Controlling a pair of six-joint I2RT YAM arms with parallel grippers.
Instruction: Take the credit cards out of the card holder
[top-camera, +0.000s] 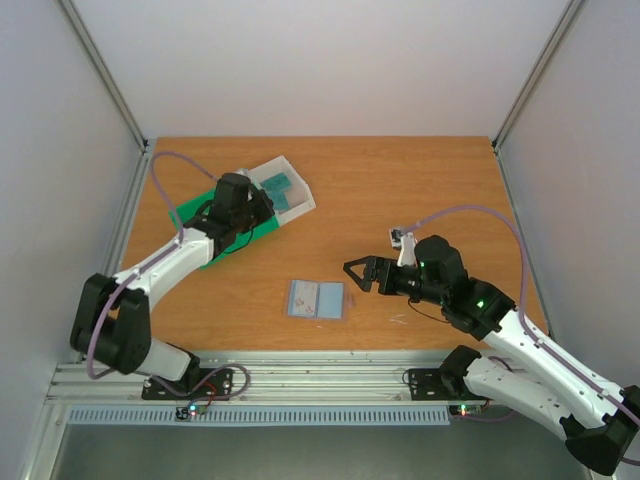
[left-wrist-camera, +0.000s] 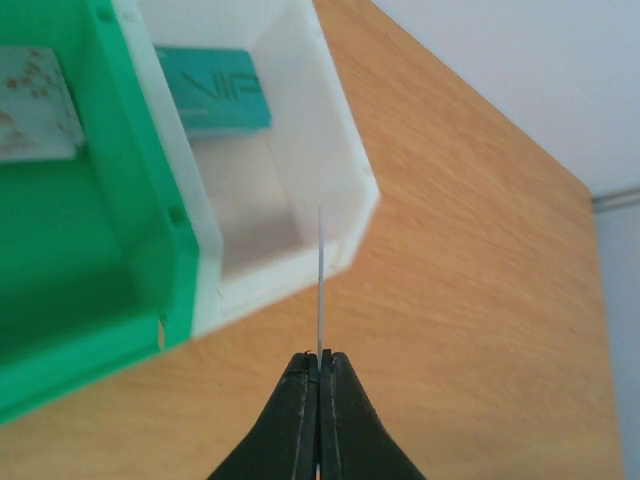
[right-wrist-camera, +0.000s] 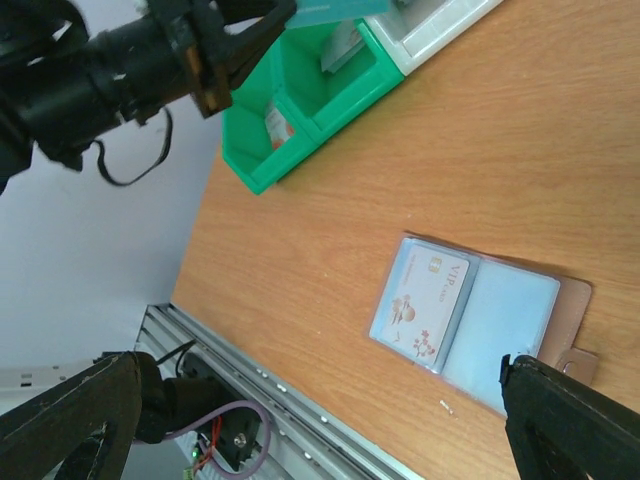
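Two claws. Upper left: left claw (left-wrist-camera: 318, 362) clamped on thin card (left-wrist-camera: 319, 280), edge-on, over white compartment of tray (left-wrist-camera: 350, 180); teal card (left-wrist-camera: 215, 92) inside. Lower centre: card holder (top-camera: 316, 299) open flat on tabletop (top-camera: 420, 190), long axis left-right, pale card (right-wrist-camera: 420, 300) in one panel. Right: right claw (top-camera: 352, 273) spread wide, empty, just right of card holder; nearer arm.

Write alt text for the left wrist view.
The left hand, shut, pinches a thin card seen edge-on, poised by the corner of a white bin. A teal card lies in that bin; a pale card lies in the adjoining green bin, on a wooden table.
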